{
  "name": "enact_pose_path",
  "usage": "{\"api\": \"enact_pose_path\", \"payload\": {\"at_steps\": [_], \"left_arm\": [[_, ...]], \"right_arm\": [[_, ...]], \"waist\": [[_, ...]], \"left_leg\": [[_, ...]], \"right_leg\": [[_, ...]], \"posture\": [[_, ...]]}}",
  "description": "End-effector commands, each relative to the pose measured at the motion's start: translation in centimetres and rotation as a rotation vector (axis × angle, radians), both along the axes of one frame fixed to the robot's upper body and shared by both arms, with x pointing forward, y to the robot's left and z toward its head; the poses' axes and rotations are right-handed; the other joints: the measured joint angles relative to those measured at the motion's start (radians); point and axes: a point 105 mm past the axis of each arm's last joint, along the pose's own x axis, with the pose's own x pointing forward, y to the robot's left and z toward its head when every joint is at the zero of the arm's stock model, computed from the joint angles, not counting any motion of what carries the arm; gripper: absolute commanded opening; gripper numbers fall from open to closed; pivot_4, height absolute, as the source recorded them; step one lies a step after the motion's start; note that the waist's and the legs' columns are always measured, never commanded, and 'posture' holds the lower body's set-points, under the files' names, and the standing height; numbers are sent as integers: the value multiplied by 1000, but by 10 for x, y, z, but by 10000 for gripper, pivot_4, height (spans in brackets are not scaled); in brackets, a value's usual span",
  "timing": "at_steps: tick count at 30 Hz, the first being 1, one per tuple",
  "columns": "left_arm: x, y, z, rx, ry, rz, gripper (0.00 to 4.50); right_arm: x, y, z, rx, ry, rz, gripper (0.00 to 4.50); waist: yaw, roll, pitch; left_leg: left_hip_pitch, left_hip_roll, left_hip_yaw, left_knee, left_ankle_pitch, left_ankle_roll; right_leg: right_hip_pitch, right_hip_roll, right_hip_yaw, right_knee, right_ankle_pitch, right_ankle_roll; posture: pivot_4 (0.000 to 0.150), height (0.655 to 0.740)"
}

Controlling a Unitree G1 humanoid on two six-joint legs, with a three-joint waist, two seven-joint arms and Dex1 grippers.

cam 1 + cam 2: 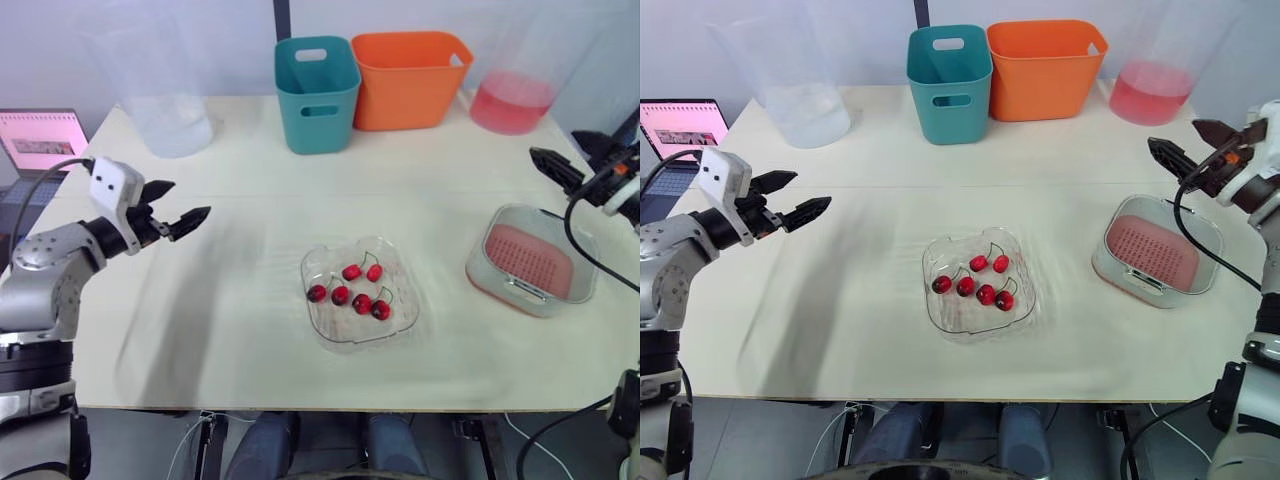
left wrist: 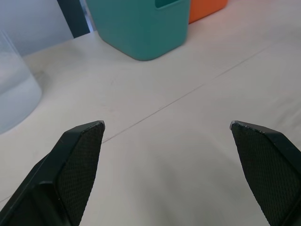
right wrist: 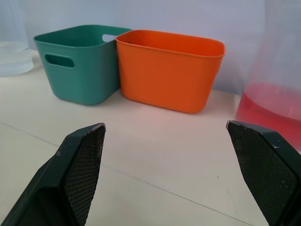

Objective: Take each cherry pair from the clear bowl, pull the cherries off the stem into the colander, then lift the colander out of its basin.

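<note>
Left eye view gives us the whole table [image 1: 240, 340]. The clear bowl [image 1: 325, 328] sits near its front middle, and the cherries [image 1: 340, 295] lie inside it, red, with thin stems arching between some of them. We count six.

Our left gripper [image 1: 190, 198] hangs above the table's left part, well apart from the bowl and farther back, its tips aimed toward the middle. Its fingers [image 2: 80, 160] are spread wide with nothing between them. In the left wrist view we see bare tabletop past them and the teal bin [image 2: 141, 28] beyond.

Our right gripper [image 1: 1174, 134] is held above the table's right edge, pointing inward. Its fingers [image 3: 82, 165] are also wide apart and empty. Just in front of it and lower, the red colander [image 1: 530, 260] rests inside its clear basin [image 1: 583, 290], to the right of the bowl and apart from it. No cherries are in the colander.

Along the back stand the teal bin, the orange bin [image 1: 405, 80] touching or almost touching it, and a clear jug of pink liquid [image 1: 512, 100].
</note>
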Motion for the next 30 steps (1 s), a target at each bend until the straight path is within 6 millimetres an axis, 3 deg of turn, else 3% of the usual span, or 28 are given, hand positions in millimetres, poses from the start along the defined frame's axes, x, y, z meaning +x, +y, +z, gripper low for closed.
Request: {"api": "enact_pose_path", "payload": {"at_steps": [1,27,30], "left_arm": [[-5,2,16,16,-53,-9,45000],[1,2,14,4,-56,-6,45000],[1,4,14,16,-56,-4,45000]], "right_arm": [[-2,-1,18,-14,-70,-3,43559],[-6,-1,18,-32,-39,-18,43559],[-7,6,20,-25,-21,0,43559]], "waist": [[0,0,0],[0,0,0],[-1,0,0]], "left_leg": [[0,0,0,0,0,0],[0,0,0,0,0,0],[0,0,0,0,0,0]], "right_leg": [[0,0,0,0,0,0],[0,0,0,0,0,0],[0,0,0,0,0,0]], "posture": [[1500,7400],[1500,7400],[1500,7400]]}}
